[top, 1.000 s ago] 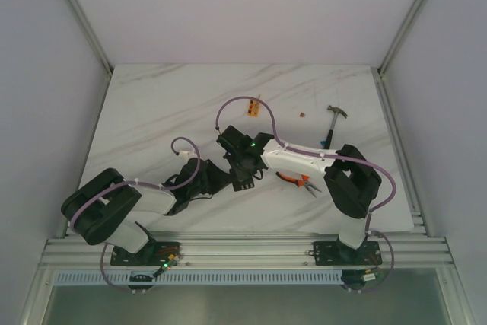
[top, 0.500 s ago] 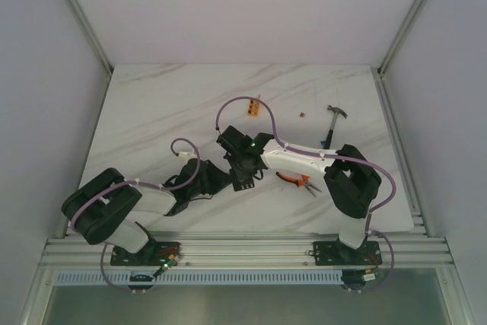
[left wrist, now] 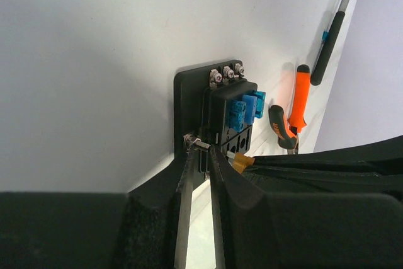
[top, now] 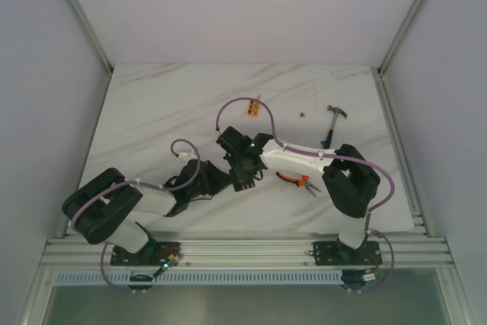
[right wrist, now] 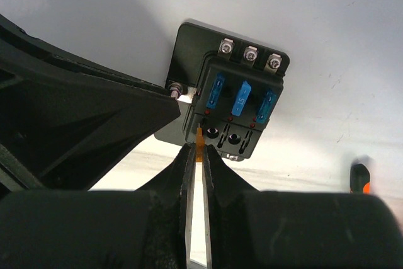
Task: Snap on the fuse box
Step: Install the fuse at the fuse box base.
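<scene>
The fuse box (right wrist: 238, 106) is a black block on a flat black plate, with three blue fuses in its upper row and three screws on top. It lies mid-table, mostly hidden under both wrists in the top view. My left gripper (left wrist: 201, 148) is shut on the plate's edge beside a side screw. My right gripper (right wrist: 199, 150) is shut on a small orange fuse (right wrist: 199, 139), whose tip sits at the leftmost slot of the lower row. The same orange fuse (left wrist: 242, 162) shows in the left wrist view, against the box's (left wrist: 228, 113) front.
Orange-handled pliers (top: 295, 180) lie just right of the grippers. A hammer (top: 335, 118) lies at the back right. A small orange block (top: 254, 108) and a tiny brown piece (top: 302, 114) sit behind. Purple cables loop over both arms.
</scene>
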`<control>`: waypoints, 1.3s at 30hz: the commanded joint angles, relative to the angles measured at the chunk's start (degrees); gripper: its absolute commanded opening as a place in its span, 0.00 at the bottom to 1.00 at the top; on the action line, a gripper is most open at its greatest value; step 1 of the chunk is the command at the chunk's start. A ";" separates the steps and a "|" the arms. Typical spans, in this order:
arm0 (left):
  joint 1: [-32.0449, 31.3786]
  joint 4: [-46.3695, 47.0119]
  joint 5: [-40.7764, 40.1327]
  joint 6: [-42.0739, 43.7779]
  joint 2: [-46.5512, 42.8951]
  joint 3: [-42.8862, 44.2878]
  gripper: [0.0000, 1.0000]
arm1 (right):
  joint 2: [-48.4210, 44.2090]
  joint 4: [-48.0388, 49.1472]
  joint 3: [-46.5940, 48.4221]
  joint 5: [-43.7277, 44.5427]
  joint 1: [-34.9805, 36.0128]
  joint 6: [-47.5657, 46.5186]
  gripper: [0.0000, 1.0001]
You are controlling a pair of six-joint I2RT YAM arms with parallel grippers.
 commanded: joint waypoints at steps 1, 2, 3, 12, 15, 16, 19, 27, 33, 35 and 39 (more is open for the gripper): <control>-0.38 0.82 -0.83 -1.17 0.53 -0.93 0.25 | 1.64 -1.38 2.00 0.29 0.42 0.98 0.00; -0.38 0.82 -0.83 -1.19 0.54 -1.01 0.25 | 1.69 -1.58 2.02 0.66 0.42 0.98 0.00; -0.39 0.80 -0.97 -1.24 0.48 -1.02 0.25 | 1.80 -1.68 2.08 0.96 0.41 1.00 0.00; -0.62 1.06 -0.90 -1.80 0.25 -1.30 0.25 | 2.76 -3.98 3.24 3.06 0.41 1.02 0.00; -0.86 1.34 -1.00 -2.16 0.29 -1.59 0.25 | 3.29 -4.47 3.74 3.21 0.43 0.99 0.00; -0.94 1.39 -1.00 -2.27 0.33 -1.59 0.25 | 3.29 -4.45 3.80 3.19 0.43 0.85 0.00; -1.02 1.56 -1.00 -2.39 0.46 -1.65 0.25 | 3.53 -4.51 4.07 3.10 0.42 0.44 0.00; -1.19 1.70 -1.00 -2.34 0.61 -1.59 0.25 | 5.32 -4.54 4.74 2.59 0.46 -0.97 0.00; -1.33 2.01 -0.93 -2.55 0.89 -1.61 0.25 | 6.61 -4.54 5.23 2.62 0.60 -1.20 0.00; -1.37 2.14 -0.90 -2.56 0.86 -1.63 0.25 | 6.94 -4.54 4.97 2.96 0.61 -1.25 0.00; -1.35 2.20 -1.00 -2.65 0.93 -1.65 0.25 | 7.86 -4.54 4.35 3.25 0.85 -1.50 0.00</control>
